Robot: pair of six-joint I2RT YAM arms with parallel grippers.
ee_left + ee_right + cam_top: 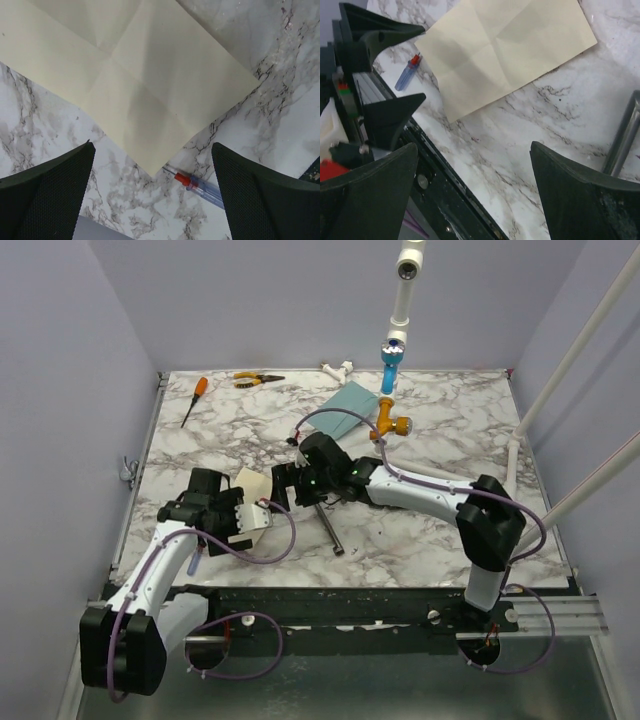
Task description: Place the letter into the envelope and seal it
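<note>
Left wrist view: your left tool (pixel 152 150) has its jaws wide apart and holds nothing. The letter (pixel 150 75) lies flat on the marble desk (pixel 40 120) just beyond the fingertips, with its near corner pointing into the gap between them. Its fold creases cross near the middle. A small driver with a red collar and a clear blue handle (pixel 197 186) lies on the desk just beside that corner.

From the right wrist you see the right tool (pixel 474 147) with its jaws also spread and empty, above bare marble just short of the letter's edge. The left tool's dark fingers show at the left of that view, and a metal rod (pixel 625 130) at the right edge.

From the top external view, both tools face each other over the letter on the left half of the desk. The envelope (pixel 345 405) lies flat well apart from it, toward the far edge. An orange-handled screwdriver (pixel 195 395) and yellow pliers (pixel 255 379) lie at the far left.
</note>
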